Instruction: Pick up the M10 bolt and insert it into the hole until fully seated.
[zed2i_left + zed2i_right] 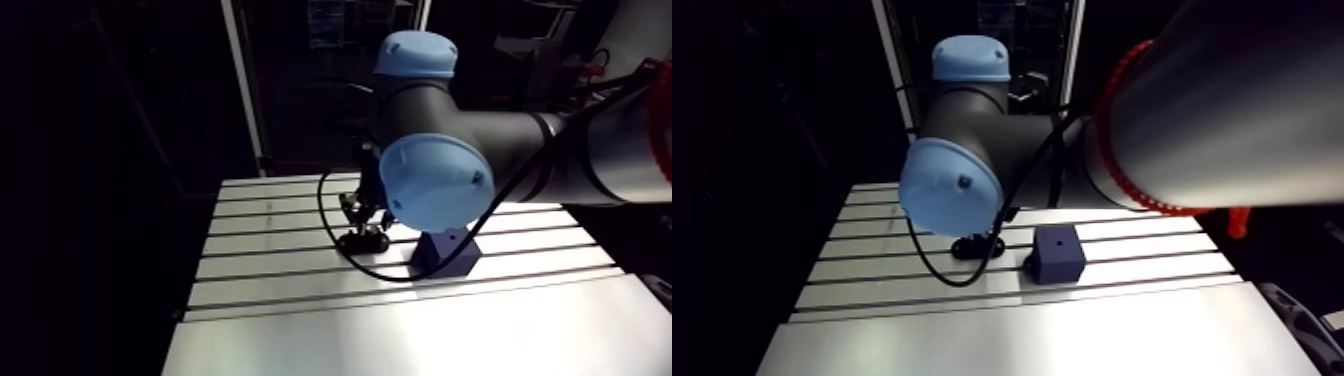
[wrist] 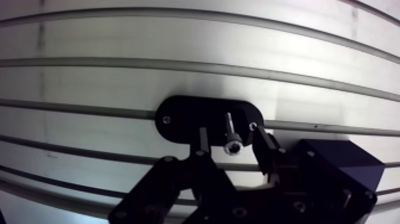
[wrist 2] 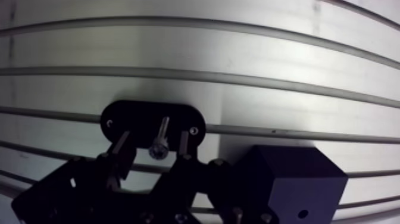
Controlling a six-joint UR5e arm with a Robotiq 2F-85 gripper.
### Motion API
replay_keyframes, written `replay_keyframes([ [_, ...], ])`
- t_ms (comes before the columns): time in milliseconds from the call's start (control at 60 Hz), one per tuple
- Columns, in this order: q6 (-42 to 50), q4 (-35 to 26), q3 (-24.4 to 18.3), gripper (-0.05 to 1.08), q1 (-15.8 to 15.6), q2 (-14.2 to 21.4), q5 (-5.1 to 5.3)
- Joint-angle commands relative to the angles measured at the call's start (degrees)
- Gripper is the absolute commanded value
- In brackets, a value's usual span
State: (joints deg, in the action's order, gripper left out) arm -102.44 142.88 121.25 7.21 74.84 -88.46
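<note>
We see gripper (image 2: pixel 228 130) spread wide, one finger each side of bolt (image 2: pixel 231 136), not touching. Bolt stands in black holder (image 2: pixel 178 116) on surface (image 2: pixel 178 77). Blue block (image 3: pixel 291 179) just beside holder.

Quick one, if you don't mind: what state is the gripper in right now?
Gripper: open, jaws on either side of the M10 bolt with gaps showing, not gripping it.
</note>
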Motion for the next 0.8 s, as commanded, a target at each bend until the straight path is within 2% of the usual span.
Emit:
replay_keyframes([
  [17,0.00,-0.01,0.08,0.56,0.00,-0.01,0.00],
  [800,0.00,-0.01,0.27,0.69,0.00,-0.01,0.09],
])
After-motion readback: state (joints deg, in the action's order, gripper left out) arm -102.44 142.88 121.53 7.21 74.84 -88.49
